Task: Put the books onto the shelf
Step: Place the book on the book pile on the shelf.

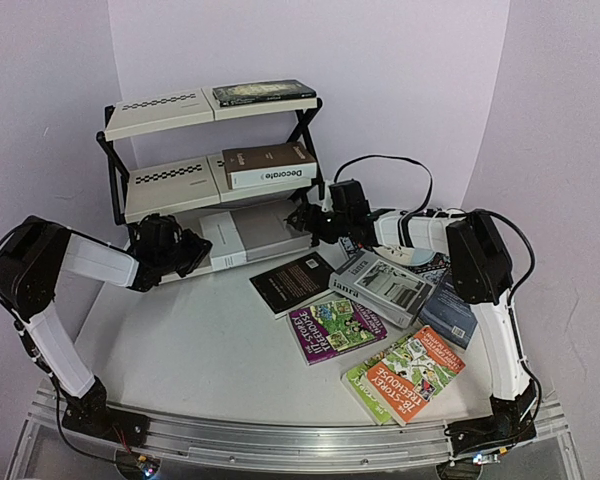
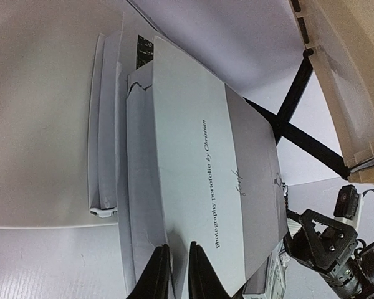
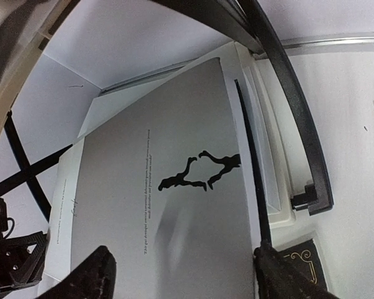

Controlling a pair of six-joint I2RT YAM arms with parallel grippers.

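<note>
The shelf point(image 1: 160, 112) stands at the back left. Its top board carries a dark book point(image 1: 263, 94), and the brown "Decorate" book point(image 1: 270, 165) lies on the middle board. A grey book point(image 1: 250, 238) lies flat on the bottom board. My left gripper point(image 1: 192, 252) is at its left end. In the left wrist view the fingers point(image 2: 177, 274) are pinched on the edge of the grey book point(image 2: 199, 162). My right gripper point(image 1: 302, 222) is at its right end. It stands wide open point(image 3: 190, 274) over the back cover point(image 3: 174, 212).
Loose books lie on the table right of the shelf: a black one point(image 1: 292, 281), grey "laura" point(image 1: 380, 285), a purple illustrated paperback point(image 1: 335, 330), a green and orange one point(image 1: 405, 373) and a dark blue one point(image 1: 450, 310). The shelf's black crossed frame point(image 3: 287, 93) runs beside the right gripper.
</note>
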